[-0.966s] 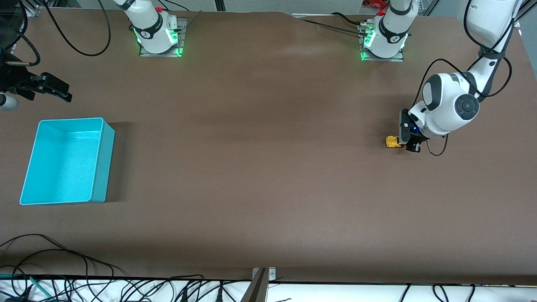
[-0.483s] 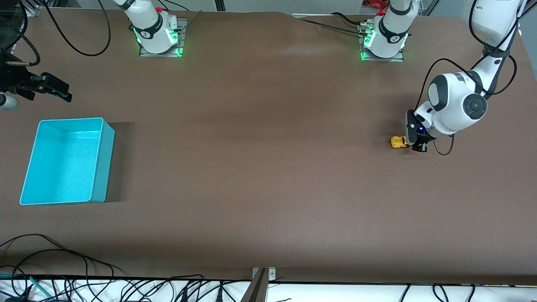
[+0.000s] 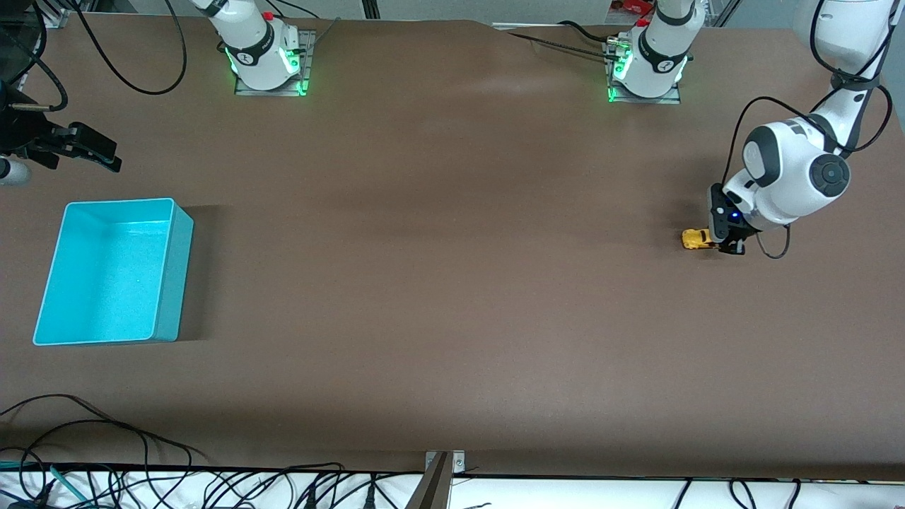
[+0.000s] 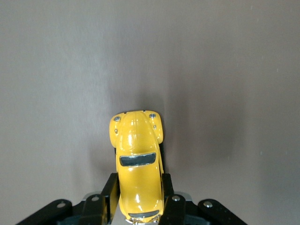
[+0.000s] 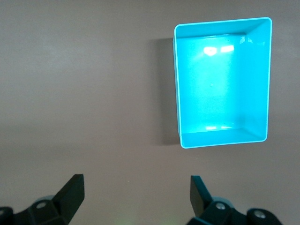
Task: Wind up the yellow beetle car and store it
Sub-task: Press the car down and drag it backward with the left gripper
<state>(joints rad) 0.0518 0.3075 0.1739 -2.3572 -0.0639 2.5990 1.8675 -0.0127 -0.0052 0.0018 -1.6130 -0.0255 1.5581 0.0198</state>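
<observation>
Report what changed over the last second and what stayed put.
The left gripper, shut on the yellow beetle car, dragged it along the table toward the left arm's end, the car's nose pointing toward the turquoise bin. The grip stayed clamped. The bin has not moved, and the right gripper waits open near it.
</observation>
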